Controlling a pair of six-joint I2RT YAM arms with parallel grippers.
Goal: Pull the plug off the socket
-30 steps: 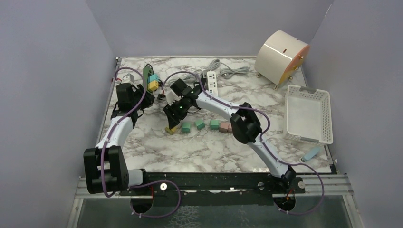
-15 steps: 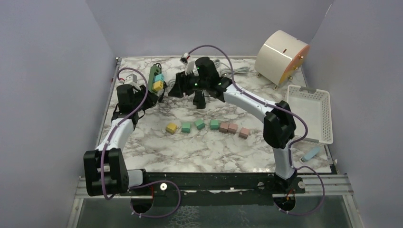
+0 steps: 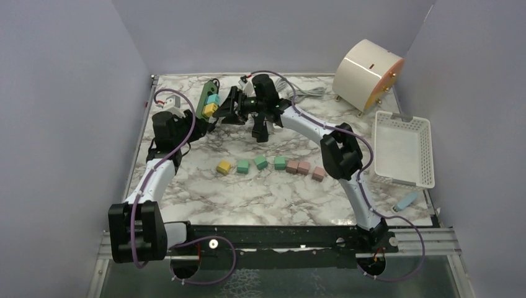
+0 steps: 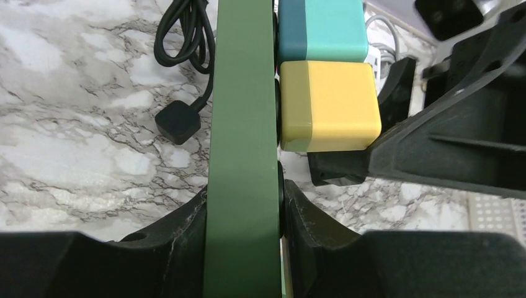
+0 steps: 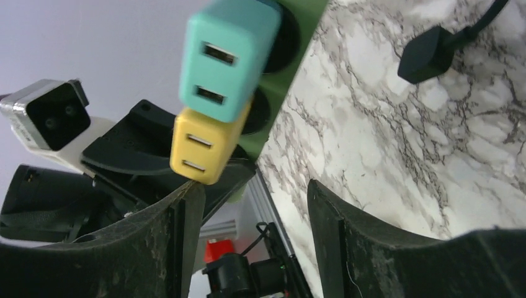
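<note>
Right wrist view shows the yellow plug (image 5: 208, 146) seated in the green socket strip (image 4: 242, 155) beside a teal plug (image 5: 226, 56). It juts straight out toward the right tool (image 5: 251, 189), whose jaws stand spread just beneath it, a little off-centre. The left tool (image 4: 244, 202) clenches the strip on edge over the bench (image 3: 260, 186), far-left.

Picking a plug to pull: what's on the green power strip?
On the green power strip: a teal cube USB charger and a yellow cube USB charger, side by side. Prongs hidden.

Plug pair (image 4: 325, 62) on socket strip (image 4: 242, 155)
</note>
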